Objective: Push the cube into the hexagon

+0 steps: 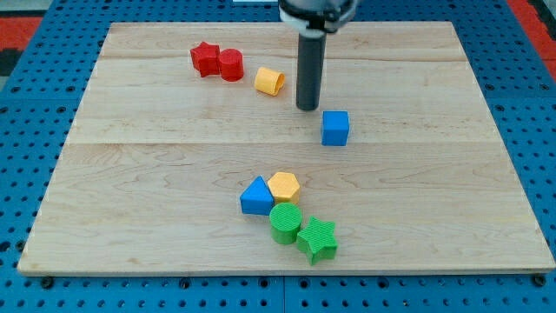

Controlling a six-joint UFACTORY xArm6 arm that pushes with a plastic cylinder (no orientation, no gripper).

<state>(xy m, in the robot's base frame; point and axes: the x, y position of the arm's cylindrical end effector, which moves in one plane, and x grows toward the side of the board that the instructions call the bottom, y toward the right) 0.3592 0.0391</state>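
Note:
The blue cube sits on the wooden board right of centre. The yellow hexagon lies lower down near the middle, touching a blue triangle on its left and a green cylinder below it. My tip stands on the board just up and to the left of the blue cube, a small gap apart from it. The rod rises from there to the view's top.
A green star touches the green cylinder at lower right. A red star and a red cylinder touch each other at upper left. A yellow cylinder lies left of the rod. The board rests on a blue pegboard.

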